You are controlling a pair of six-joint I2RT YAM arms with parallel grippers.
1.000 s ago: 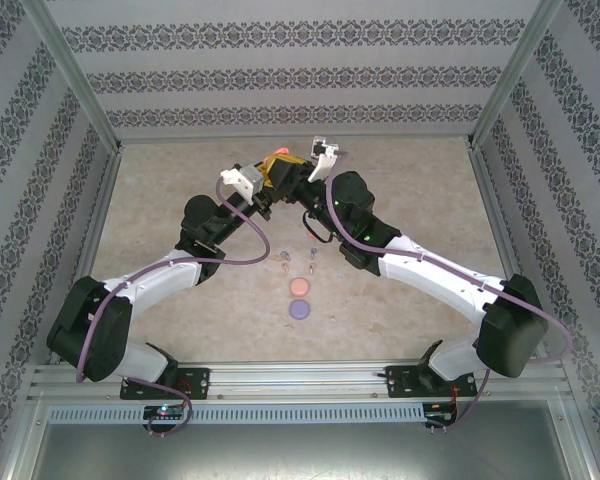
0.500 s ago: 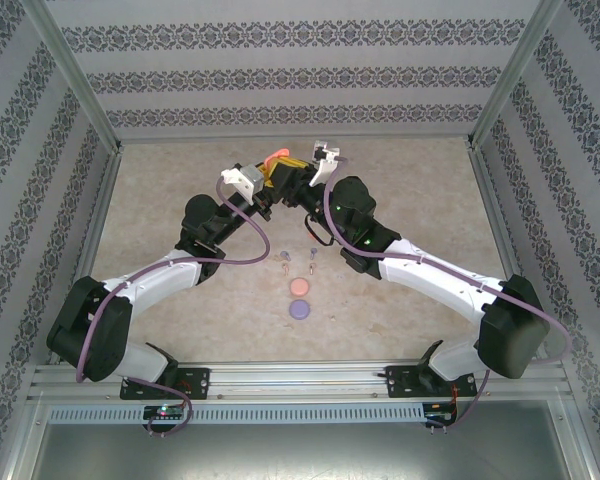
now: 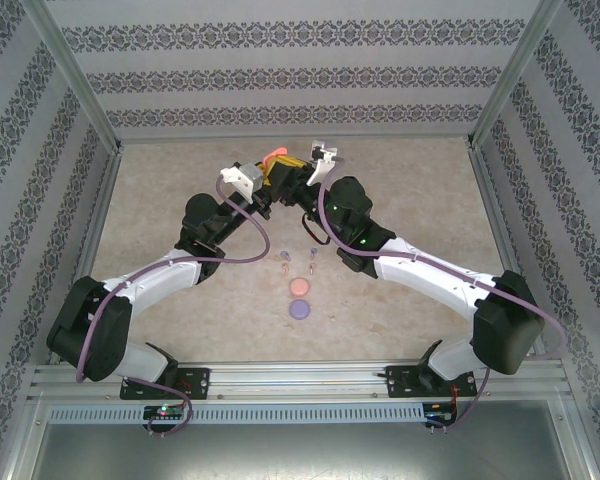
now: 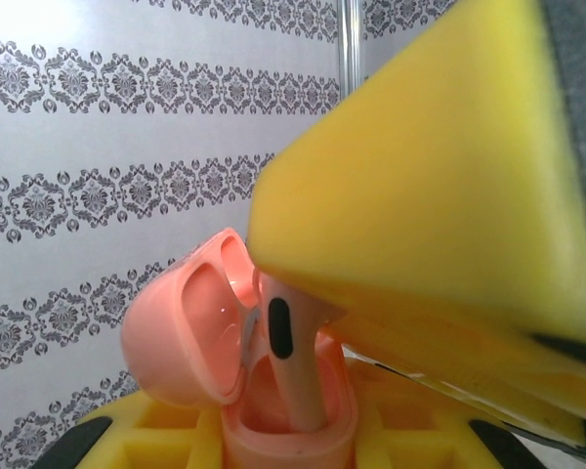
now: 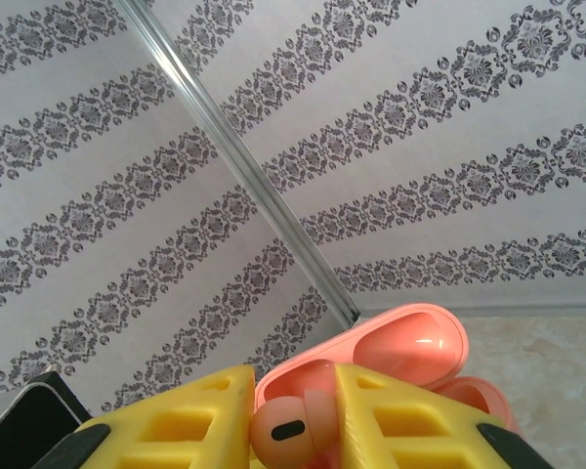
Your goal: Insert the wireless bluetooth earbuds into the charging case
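Found pale salmon earbud (image 4: 295, 376) with long axis near upright, stem pointing down into open salmon charging case (image 4: 190, 337), rounded head uppermost. Noted head pinched between slightly parted yellow fingers of right gripper (image 5: 293, 428). Noted case clamped at its base in left gripper (image 4: 288, 445), jaws nearly closed on it, lid swung back. Logged both arms stretched forward and inward, wrists raised, meeting above far middle of table (image 3: 420, 200). Listed coral case (image 3: 299, 287) and purple case (image 3: 299, 309) lying nearer, loose earbuds (image 3: 283, 258) just beyond them.
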